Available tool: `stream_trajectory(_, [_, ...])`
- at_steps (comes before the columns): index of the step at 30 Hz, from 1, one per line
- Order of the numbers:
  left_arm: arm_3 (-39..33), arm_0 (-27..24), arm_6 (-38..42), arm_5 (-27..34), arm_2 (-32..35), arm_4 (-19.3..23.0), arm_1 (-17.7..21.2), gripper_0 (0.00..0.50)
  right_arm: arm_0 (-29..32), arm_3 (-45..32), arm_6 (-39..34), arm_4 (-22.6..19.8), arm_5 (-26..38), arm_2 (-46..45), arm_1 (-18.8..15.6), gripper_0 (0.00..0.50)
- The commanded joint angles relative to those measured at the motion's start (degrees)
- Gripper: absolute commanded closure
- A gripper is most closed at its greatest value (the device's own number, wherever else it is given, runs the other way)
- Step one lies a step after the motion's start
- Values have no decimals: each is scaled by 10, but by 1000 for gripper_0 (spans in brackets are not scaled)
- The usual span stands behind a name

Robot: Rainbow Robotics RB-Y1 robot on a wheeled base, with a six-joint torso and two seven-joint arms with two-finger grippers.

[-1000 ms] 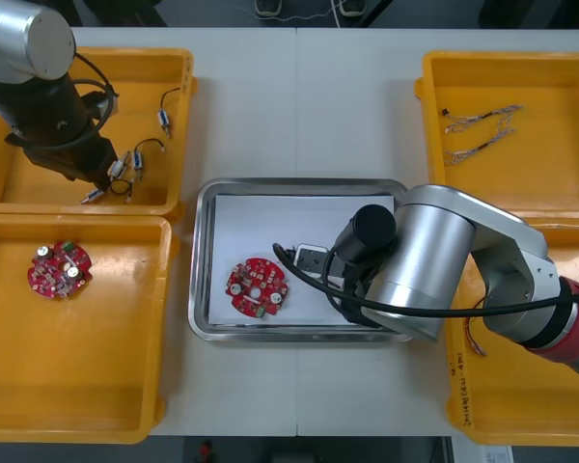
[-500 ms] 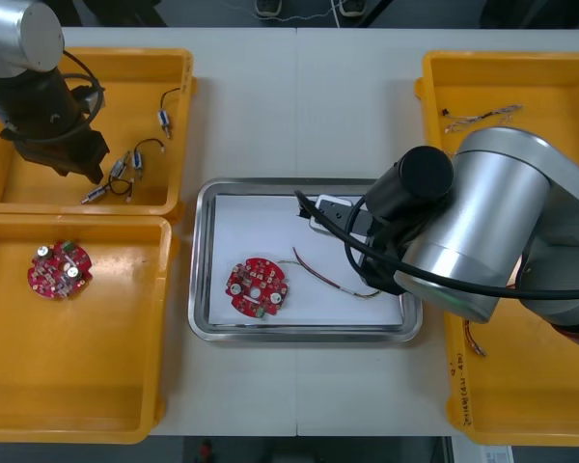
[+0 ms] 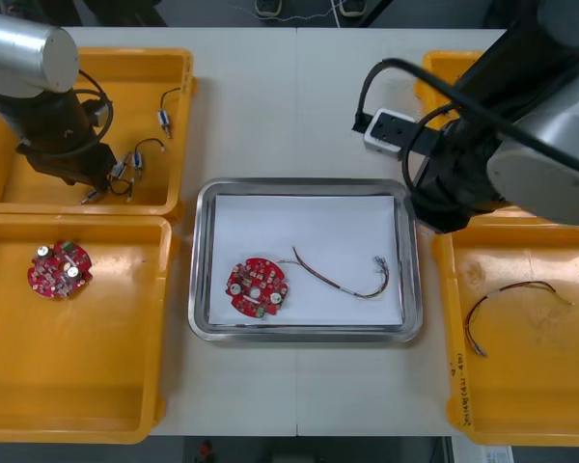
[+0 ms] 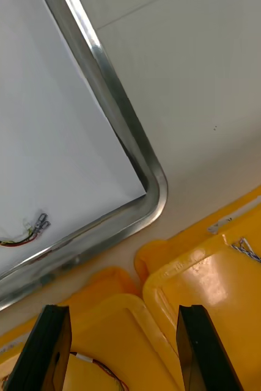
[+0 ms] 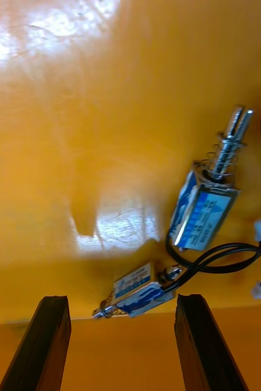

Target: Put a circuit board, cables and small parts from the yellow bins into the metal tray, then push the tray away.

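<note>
Light table (image 3: 299,106), yellow bins each side, metal tray (image 3: 201,260) w/ white inside btwn them. In the tray we have a red circuit board (image 3: 258,286) and, just beside it, a red and yellow cable (image 3: 343,278). So board + one cable look done, and small parts are what's missing, we reckon. That explains the left gripper (image 5: 123,299): it hangs low over the far left bin (image 3: 125,87), fingers wide apart. One of the small metal parts (image 5: 136,286) lies btwn the fingertips, w/ a second part (image 5: 205,206) just beyond and a black lead (image 5: 228,259) curling by them. Not closed on it yet. Right gripper (image 4: 123,308) is spread wide too, holding nothing. It sits above the seam of the two right bins near the tray's corner, prob. to keep clear of the tray.
</note>
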Motion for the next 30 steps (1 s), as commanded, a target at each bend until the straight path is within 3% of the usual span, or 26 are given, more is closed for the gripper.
stream_trajectory(1, [7, -31, -89, -6, -2, 9, -16, 0, -20, 30, -13, -32, 2, -85, -42, 0])
stream_trajectory(6, [10, -31, -91, -6, -8, 10, -17, 0, -20, 74, -14, -38, 2, -146, -50, 0])
stream_trajectory(16, [22, -31, -92, -13, -25, 17, -17, 0, -34, 156, -27, 9, 2, -213, -47, 0])
stream_trajectory(22, [34, -31, -97, -16, -25, 24, -17, 0, -69, 232, -42, 35, 2, -224, -38, 0])
stream_trajectory(30, [35, -30, -97, -16, -25, 27, -17, 12, -136, 357, -127, 58, 2, -230, -18, 0])
